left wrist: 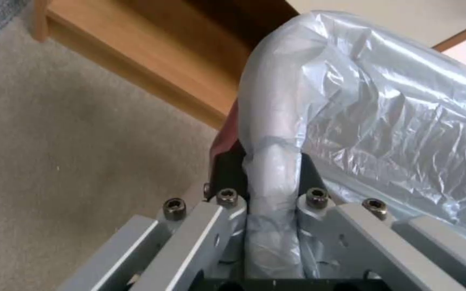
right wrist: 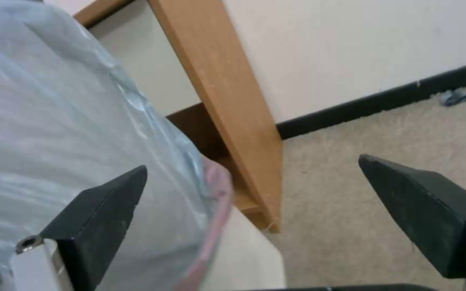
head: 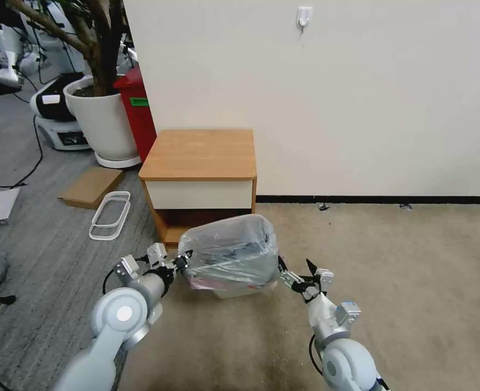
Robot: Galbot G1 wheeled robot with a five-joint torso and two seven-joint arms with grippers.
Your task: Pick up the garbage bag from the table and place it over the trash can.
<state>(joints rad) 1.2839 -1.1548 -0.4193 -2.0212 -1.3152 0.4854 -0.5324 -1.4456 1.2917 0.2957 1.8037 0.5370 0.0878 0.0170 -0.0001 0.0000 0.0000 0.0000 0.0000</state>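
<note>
The garbage bag [head: 229, 247], thin grey plastic with a pinkish-red edge, is draped over the cream trash can [head: 234, 291] on the carpet in front of the wooden table [head: 199, 155]. My left gripper [head: 181, 262] is at the bag's left side, shut on a bunched strip of the garbage bag [left wrist: 384, 105] that runs between its fingers [left wrist: 227, 169]. My right gripper [head: 296, 267] is at the bag's right side and stands open. In the right wrist view one finger [right wrist: 103, 210] lies against the garbage bag [right wrist: 55, 121]; the other hangs over carpet beside the trash can [right wrist: 249, 258].
A large white plant pot [head: 104, 119] and a tall red bin [head: 139, 108] stand left of the table. Cardboard [head: 90, 185] and white frames [head: 111, 214] lie on the grey floor. The wall is close behind. Open beige carpet [head: 403, 271] spreads to the right.
</note>
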